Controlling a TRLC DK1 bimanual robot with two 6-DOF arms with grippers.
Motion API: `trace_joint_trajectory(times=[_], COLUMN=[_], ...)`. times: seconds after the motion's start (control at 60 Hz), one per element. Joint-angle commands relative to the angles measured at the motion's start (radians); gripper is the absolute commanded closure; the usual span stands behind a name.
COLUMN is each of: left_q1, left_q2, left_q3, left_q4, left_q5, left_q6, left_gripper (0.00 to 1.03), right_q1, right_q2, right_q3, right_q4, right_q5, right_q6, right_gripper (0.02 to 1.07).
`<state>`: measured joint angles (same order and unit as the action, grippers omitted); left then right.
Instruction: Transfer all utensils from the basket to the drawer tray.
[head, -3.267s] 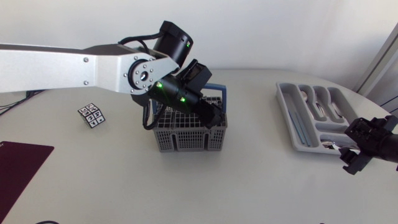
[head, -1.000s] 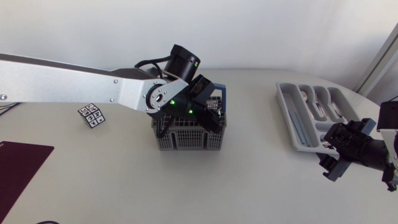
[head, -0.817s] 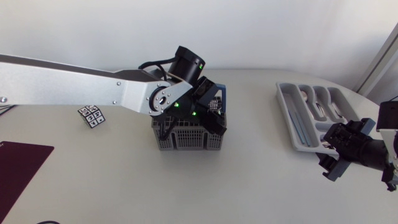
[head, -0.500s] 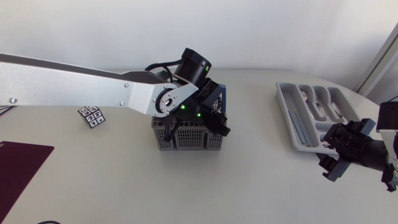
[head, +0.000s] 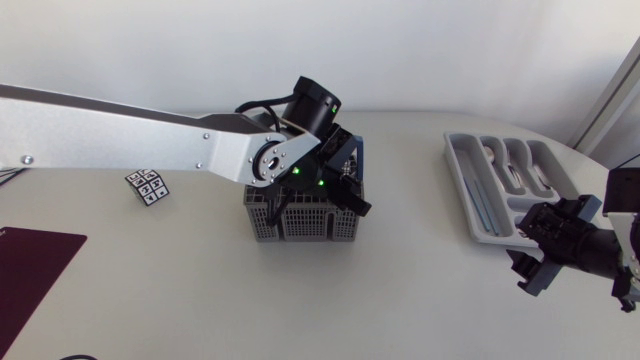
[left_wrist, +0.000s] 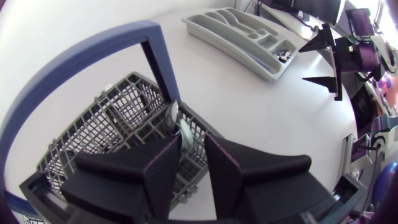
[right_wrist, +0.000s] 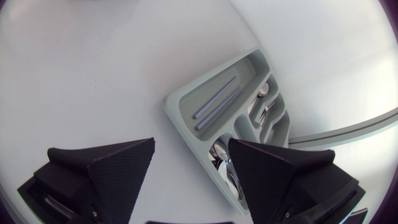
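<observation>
Only wrist-visible: utensil (left_wrist: 175, 119) (by left claw (left_wrist: 191, 140))

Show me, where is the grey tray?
Head view: the drawer tray lies at the table's right, beside the right end effector, away from the basket.

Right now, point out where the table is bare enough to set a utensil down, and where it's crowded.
Bare: the stretch between the basket and the drawer tray, and the near strip from the dark red mat across to the right hand. Crowded: the left hand hangs over the basket, and the right hand hovers by the tray's near end.
</observation>
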<state>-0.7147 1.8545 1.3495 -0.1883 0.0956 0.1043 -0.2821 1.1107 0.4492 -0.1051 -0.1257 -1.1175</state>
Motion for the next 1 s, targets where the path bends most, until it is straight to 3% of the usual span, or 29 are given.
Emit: trace_joint_trajectory(times=[0.0,0.117,0.283,0.983], left_q1=[0.008,0.012,0.014,0.020], left_q2=[0.035,0.035,0.034,-0.035], left_q3=[0.028,0.023,0.017,-0.007], left_q4=[0.006,0.009,0.010,0.018], left_q5=[-0.005,-0.007,-0.005,0.007], left_q6=[-0.017,-0.017,-0.017,-0.008], left_gripper=[0.85,0.93,0.97,1.00], right_q1=[0.008,0.008,0.008,0.014], right_q2=[-0.002,-0.002,-0.002,0.000], right_q3=[-0.027,-0.029,-0.038,-0.046], right_q4=[0.007,0.008,0.015,0.028], right_q5=[0.009,0.009,0.009,0.012], right_q6=[0.019,0.019,0.018,0.016], right_gripper=[0.21,0.21,0.21,0.21])
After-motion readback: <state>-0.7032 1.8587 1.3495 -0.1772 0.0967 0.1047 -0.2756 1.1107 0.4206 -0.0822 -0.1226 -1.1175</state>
